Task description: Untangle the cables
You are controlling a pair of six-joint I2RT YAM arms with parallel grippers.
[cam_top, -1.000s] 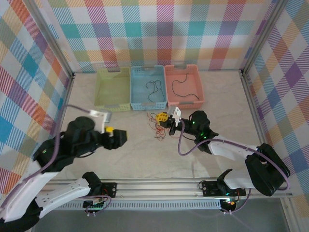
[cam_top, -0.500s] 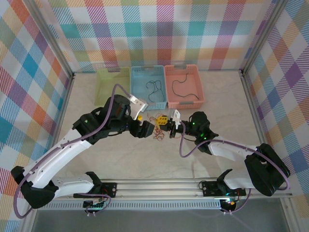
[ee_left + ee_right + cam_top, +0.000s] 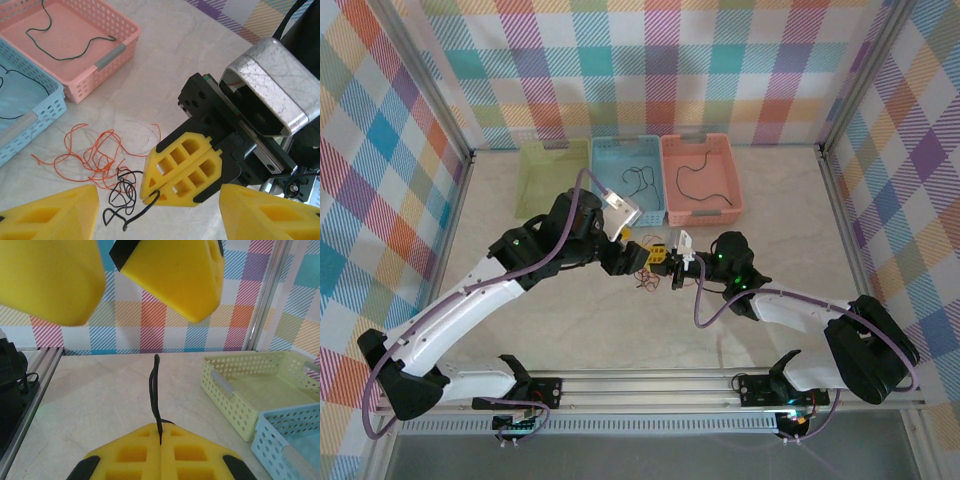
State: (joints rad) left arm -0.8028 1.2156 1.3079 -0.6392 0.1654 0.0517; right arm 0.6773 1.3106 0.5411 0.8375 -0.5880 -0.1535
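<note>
An orange-red cable (image 3: pixel 95 155) lies in loose loops on the table, with a short black cable (image 3: pixel 122 192) coiled against its near side. My right gripper (image 3: pixel 149 196) is shut on one end of the black cable, which rises from its tips (image 3: pixel 156 390). My left gripper (image 3: pixel 160 220) is open, and its yellow fingers (image 3: pixel 55 215) straddle the right gripper's tips without touching either cable. Seen from above, both grippers meet at the table's middle, left (image 3: pixel 638 258) and right (image 3: pixel 662 256). A dark green cable (image 3: pixel 70 47) lies in the pink basket (image 3: pixel 702 212).
Three baskets stand in a row at the back: green (image 3: pixel 552 180), blue (image 3: pixel 625 215) holding a thin dark cable (image 3: pixel 638 185), and pink. The enclosure's metal frame and checked walls close in both sides.
My left arm has swung from the left side to the middle, over the tangle and up to the right gripper, and its jaws have narrowed a little. The right arm has stayed put.
</note>
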